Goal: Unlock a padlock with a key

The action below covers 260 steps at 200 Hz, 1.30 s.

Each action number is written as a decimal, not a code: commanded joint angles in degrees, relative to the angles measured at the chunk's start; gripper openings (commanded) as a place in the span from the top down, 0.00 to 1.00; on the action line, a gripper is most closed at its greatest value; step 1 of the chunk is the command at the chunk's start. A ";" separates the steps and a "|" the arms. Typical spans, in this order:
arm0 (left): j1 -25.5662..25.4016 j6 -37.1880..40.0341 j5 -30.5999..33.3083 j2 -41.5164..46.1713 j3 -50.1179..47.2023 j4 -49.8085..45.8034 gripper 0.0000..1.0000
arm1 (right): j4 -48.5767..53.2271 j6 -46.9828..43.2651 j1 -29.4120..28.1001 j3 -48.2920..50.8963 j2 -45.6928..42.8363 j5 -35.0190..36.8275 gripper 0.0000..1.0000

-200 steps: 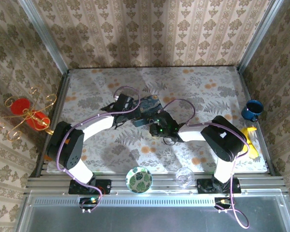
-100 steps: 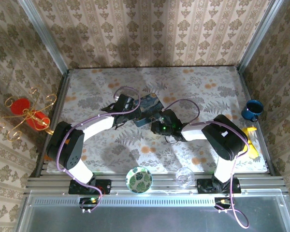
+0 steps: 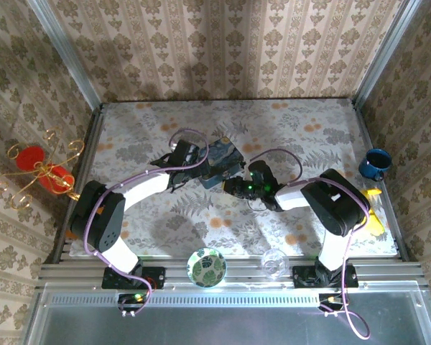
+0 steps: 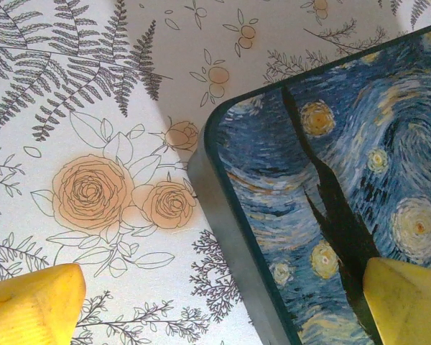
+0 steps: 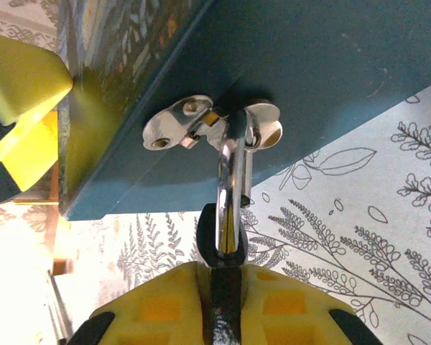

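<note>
Finding, at the near edge of the bench (image 3: 294, 129), a leaf-patterned bowl (image 3: 206, 267) between the two arm bases and a clear glass (image 3: 274, 263) just to its right.

Clamping the right gripper (image 5: 226, 305) on the padlock (image 5: 231, 205), jaws pressing together on its dark body, with the silver shackle rising out between the yellow pads. Hooking that shackle through a small silver hasp (image 5: 178, 128) on the dark side wall of the blue starry-night tin (image 5: 330, 65), so keeping the padlock against the tin's near-right side, above the fern-printed bench top near the middle of the bench.

Holding the left gripper (image 4: 219, 305) with jaws apart, straddling the tin's left edge. Placing one yellow fingertip (image 4: 36, 309) over the bench and the other over the painted lid; not telling whether either is touching.

Finding the tin between the two grippers, turned at an angle to the bench edges.

Finding a yellow object (image 3: 373, 212) at the right edge, and farther along that edge a blue mug (image 3: 375, 164), both well apart from the tin. Finding a gold wire stand (image 3: 39, 169) with red cups off the bench's left side.
</note>
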<state>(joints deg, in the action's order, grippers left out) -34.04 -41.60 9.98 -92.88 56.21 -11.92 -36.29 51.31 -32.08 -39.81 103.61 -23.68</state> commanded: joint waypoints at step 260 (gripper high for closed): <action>-2.49 14.42 6.40 -12.15 26.14 -7.03 0.00 | -16.16 11.44 0.35 3.49 2.19 -0.50 1.00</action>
<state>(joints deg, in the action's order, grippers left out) -35.75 -32.49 15.05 -98.30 77.25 -17.17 -52.62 63.44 -30.98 -36.99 108.09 -25.74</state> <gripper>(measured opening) 0.998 0.123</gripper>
